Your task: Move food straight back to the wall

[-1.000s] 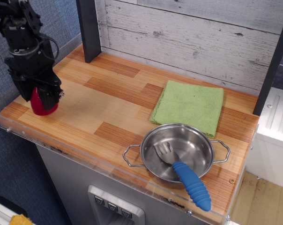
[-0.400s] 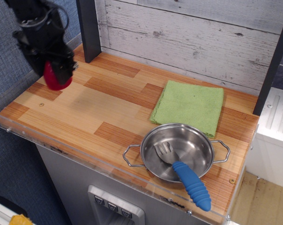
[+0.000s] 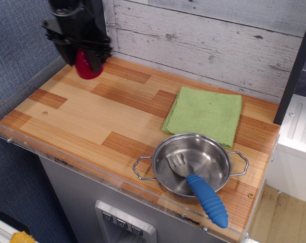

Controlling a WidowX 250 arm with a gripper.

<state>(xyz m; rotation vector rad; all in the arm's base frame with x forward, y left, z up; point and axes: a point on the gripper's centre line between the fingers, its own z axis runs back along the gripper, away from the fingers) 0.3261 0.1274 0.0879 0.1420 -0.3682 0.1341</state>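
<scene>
The food [image 3: 86, 68] is a small glossy dark-red strawberry-like piece. My black gripper [image 3: 84, 56] is shut on it and holds it over the back left corner of the wooden counter [image 3: 107, 121]. Only the lower rounded part of the food shows below the fingers. The wall [image 3: 208, 40] of whitewashed grey planks stands right behind, and the gripper is in front of the dark upright post [image 3: 97, 20].
A green cloth [image 3: 206, 114] lies at the back right. A steel pan [image 3: 192, 163] with a blue-handled fork [image 3: 203, 195] sits at the front right. Blue fabric panel [image 3: 21, 50] bounds the left side; a clear lip runs along the front edge.
My gripper has carried the food from the front left of the counter back and to the right, up to the back left corner near the wall.
</scene>
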